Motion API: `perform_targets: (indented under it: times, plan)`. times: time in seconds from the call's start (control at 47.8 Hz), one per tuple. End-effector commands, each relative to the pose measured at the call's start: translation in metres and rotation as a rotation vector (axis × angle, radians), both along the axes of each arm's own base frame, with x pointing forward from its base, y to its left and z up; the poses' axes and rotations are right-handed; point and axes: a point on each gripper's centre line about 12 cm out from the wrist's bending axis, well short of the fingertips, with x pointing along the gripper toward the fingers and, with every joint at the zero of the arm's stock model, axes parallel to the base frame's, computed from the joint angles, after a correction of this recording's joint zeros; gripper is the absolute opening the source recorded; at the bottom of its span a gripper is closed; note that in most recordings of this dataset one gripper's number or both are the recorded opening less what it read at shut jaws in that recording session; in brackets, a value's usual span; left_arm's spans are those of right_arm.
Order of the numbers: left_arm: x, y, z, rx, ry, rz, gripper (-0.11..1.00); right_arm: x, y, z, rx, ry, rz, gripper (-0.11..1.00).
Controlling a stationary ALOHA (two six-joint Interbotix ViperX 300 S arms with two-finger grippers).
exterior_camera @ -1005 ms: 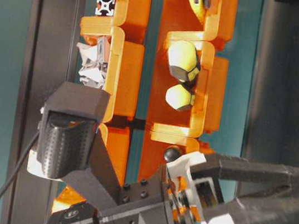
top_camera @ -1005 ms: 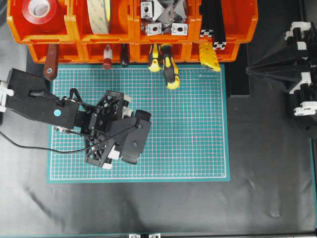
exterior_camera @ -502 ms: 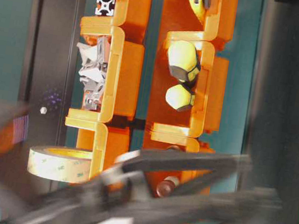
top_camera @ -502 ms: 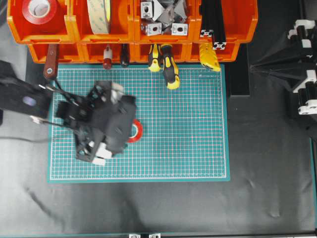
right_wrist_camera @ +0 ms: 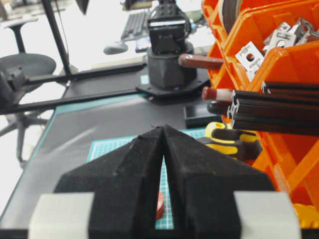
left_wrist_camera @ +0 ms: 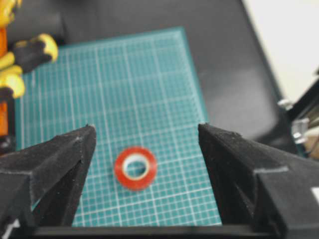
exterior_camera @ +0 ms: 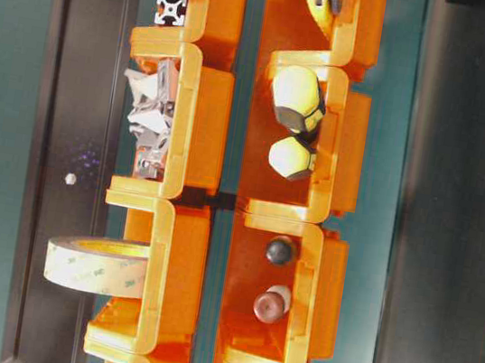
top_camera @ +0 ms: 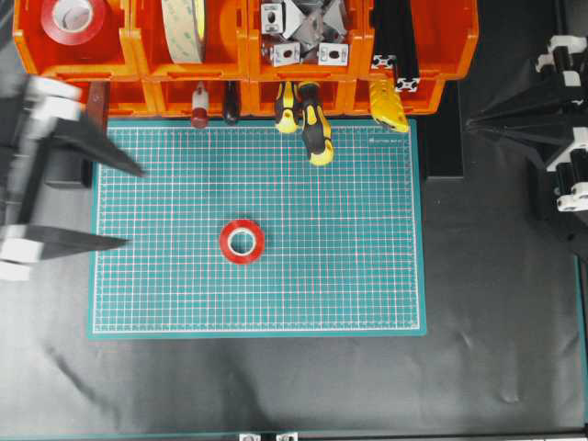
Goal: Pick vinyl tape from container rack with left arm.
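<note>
The vinyl tape [top_camera: 243,242], a small red ring with a white core, lies flat on the green cutting mat [top_camera: 349,266], apart from both grippers. My left gripper [top_camera: 131,208] hangs at the mat's left edge, open and empty. In the left wrist view the vinyl tape [left_wrist_camera: 135,168] shows on the mat between and beyond the spread fingers of my left gripper [left_wrist_camera: 147,127]. The orange container rack [top_camera: 257,96] runs along the back. My right gripper [right_wrist_camera: 163,127] is shut and empty at the far right [top_camera: 466,126].
The rack bins hold a bigger red roll [top_camera: 73,18], a cream tape roll [top_camera: 184,28], metal brackets [top_camera: 303,28] and black bars [top_camera: 395,37]. Yellow-and-black screwdrivers [top_camera: 312,129] stick out over the mat's back edge. The table-level view shows only the rack [exterior_camera: 194,138].
The left arm has pulled back from the middle of the mat to its left edge, uncovering the vinyl tape lying on the mat. Its jaws have opened wider. The right arm has barely moved.
</note>
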Motion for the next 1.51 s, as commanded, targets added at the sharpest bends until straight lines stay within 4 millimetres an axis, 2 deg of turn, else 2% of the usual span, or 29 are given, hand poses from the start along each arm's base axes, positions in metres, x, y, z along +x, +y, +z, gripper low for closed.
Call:
perform_targets:
  times: [0.0,0.314,0.502,0.754,1.068,1.486]
  plan:
    - [-0.017,0.002,0.012,-0.016,-0.061,-0.006,0.79,0.002,-0.002,0.012,0.007,-0.026,-0.011,0.00]
    - [-0.077,0.017,0.030,-0.065,-0.216,0.004,0.79,0.003,-0.002,0.012,0.007,-0.032,-0.011,0.00]
    - [-0.102,0.022,0.023,-0.079,-0.280,0.003,0.78,0.002,-0.002,0.011,0.007,-0.042,-0.009,0.00]
    - [-0.130,0.032,0.013,-0.123,-0.346,0.040,0.78,-0.001,0.001,0.023,-0.018,-0.133,0.002,0.00]
    - [-0.132,0.036,-0.008,-0.157,-0.325,0.078,0.78,-0.001,0.005,0.028,-0.037,-0.184,0.029,0.00]
    - [-0.129,0.034,-0.004,-0.178,-0.449,0.059,0.78,0.000,0.007,0.026,-0.049,-0.180,0.036,0.00]
